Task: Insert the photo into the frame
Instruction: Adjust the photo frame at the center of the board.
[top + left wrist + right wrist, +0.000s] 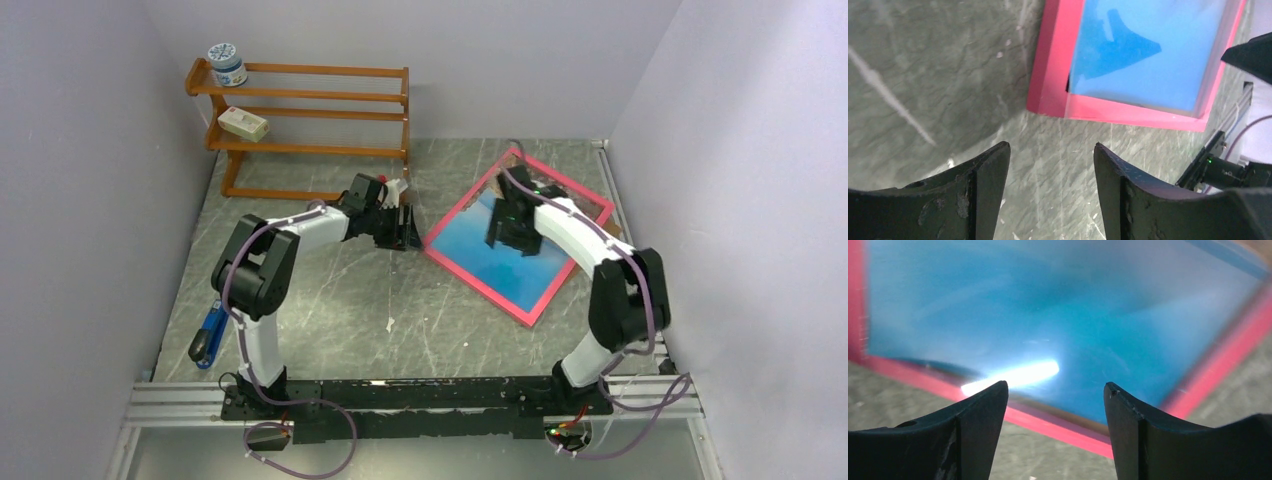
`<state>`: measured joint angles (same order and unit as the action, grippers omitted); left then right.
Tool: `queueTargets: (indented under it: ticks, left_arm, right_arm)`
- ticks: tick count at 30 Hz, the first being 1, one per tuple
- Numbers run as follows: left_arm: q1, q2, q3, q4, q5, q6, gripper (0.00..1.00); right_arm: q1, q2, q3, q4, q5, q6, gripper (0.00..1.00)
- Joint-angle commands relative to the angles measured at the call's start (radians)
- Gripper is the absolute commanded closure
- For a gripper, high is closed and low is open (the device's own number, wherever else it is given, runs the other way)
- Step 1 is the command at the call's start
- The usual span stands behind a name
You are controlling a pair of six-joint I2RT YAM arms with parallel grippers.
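Observation:
The bright pink frame [480,285] lies flat on the table right of centre, turned like a diamond. The blue photo [500,262] lies inside its border. My left gripper [410,232] hovers just off the frame's left corner, open and empty. In the left wrist view that gripper [1052,150] is over bare table, with the frame's corner [1048,85] and the photo [1148,50] ahead. My right gripper [512,232] hangs over the frame's middle. In the right wrist view it [1055,387] stands open with nothing in it, above the frame's pink edge [1058,425] and the photo [1048,305].
A wooden slatted rack [310,100] stands at the back left with a jar [227,63] and a white box [243,123] on it. A blue tool [208,335] lies at the table's left edge. Walls close in both sides; a metal rail [612,190] runs along the right.

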<state>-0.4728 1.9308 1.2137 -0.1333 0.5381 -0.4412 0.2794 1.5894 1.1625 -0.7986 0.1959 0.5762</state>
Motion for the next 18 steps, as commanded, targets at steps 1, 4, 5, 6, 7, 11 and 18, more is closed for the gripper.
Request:
queueTargets:
  ticks: [1,4,5,6,7,11,18]
  left_arm:
    - [0.016,-0.091,-0.039,-0.070,-0.152,-0.048,0.34]
    - [0.046,-0.143,-0.097,-0.076,-0.179,-0.085,0.36]
    - [0.057,-0.158,-0.116,-0.078,-0.179,-0.092,0.36]
    - [0.067,-0.175,-0.138,-0.077,-0.176,-0.099,0.36]
    - [0.077,-0.191,-0.159,-0.077,-0.174,-0.107,0.36]
    - [0.118,-0.253,-0.238,-0.065,-0.170,-0.131,0.36]
    - [0.170,-0.292,-0.313,-0.029,-0.136,-0.158,0.35]
  right_arm:
    - [0.160,0.134,0.164,0.025,-0.006,0.013,0.23]
    - [0.252,0.245,0.289,-0.025,0.066,0.029,0.18]
    - [0.285,0.279,0.329,-0.040,0.086,0.026,0.16]
    - [0.305,0.314,0.366,-0.056,0.109,0.028,0.16]
    - [0.322,0.343,0.399,-0.071,0.133,0.029,0.15]
    - [0.360,0.429,0.504,-0.109,0.172,0.034,0.14]
    - [0.395,0.518,0.600,-0.134,0.198,0.023,0.13]
